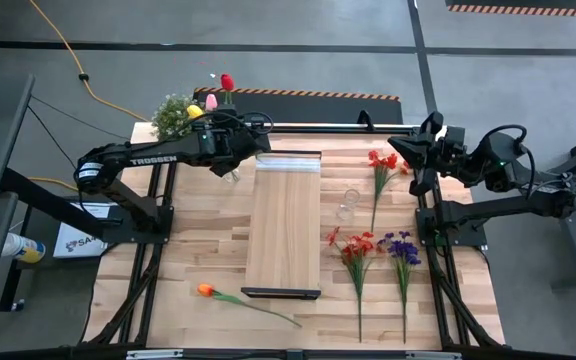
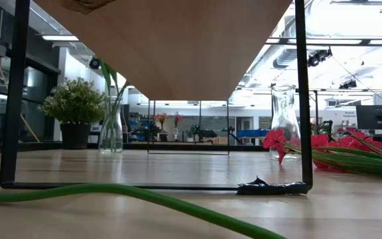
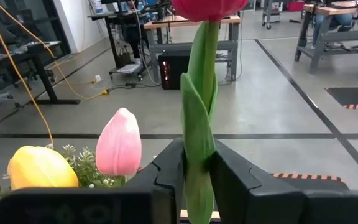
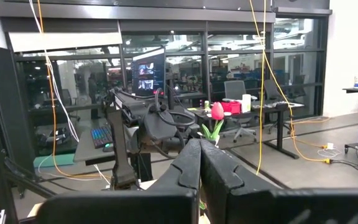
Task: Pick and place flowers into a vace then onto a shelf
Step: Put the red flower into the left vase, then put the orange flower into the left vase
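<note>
At the surface's far-left corner, the left end effector [image 3: 197,180] clamps a red tulip [image 1: 227,82] upright above the vase [image 2: 111,126] (already holding two); the right end effector [image 4: 199,163] waits closed by the right edge.

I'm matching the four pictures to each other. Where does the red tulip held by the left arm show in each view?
High view: red tulip at the table's far edge, above the left gripper.
Low view: not in it.
Left wrist view: its bloom at top centre, stem clamped below.
Right wrist view: small, centre.
Shared landmark: the pink tulip beside it.
</note>
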Robot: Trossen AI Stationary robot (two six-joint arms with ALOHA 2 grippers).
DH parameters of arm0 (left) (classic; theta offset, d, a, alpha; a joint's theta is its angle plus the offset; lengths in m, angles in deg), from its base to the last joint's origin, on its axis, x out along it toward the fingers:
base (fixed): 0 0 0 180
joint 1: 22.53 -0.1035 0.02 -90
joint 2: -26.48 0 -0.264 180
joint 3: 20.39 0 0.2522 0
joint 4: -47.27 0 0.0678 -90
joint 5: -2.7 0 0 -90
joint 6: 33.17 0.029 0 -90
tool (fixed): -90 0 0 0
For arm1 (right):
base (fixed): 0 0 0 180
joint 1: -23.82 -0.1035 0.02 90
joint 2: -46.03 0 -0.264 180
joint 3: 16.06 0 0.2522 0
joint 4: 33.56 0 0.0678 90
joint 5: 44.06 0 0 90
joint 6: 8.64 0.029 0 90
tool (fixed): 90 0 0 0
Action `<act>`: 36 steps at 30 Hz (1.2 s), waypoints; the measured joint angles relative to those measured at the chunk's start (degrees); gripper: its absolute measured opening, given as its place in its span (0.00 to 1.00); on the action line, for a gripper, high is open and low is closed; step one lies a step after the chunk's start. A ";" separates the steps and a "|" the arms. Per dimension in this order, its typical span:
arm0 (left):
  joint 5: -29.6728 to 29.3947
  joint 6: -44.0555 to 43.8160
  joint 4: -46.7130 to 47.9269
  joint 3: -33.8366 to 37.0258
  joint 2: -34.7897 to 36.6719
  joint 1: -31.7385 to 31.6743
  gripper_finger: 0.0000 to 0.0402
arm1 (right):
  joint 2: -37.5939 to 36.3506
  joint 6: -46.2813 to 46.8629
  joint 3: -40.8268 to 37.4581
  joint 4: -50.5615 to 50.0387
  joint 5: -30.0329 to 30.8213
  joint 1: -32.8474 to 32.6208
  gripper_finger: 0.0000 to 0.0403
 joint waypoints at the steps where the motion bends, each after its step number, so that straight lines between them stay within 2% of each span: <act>1: 0.00 0.00 0.01 0.00 0.00 0.00 0.28 | -0.02 0.01 -0.02 0.00 0.00 0.01 0.00; 13: 0.00 0.41 0.00 0.00 0.00 0.00 0.46 | 0.00 -0.01 -0.02 -0.02 -0.04 0.00 0.00; 23: 3.39 2.73 0.00 0.00 0.00 0.04 0.62 | -0.01 0.00 -0.02 -0.02 -0.07 0.00 0.00; 36: 0.37 4.21 -0.46 0.02 2.17 3.76 0.75 | -0.02 0.00 -0.02 -0.02 -0.95 0.01 0.00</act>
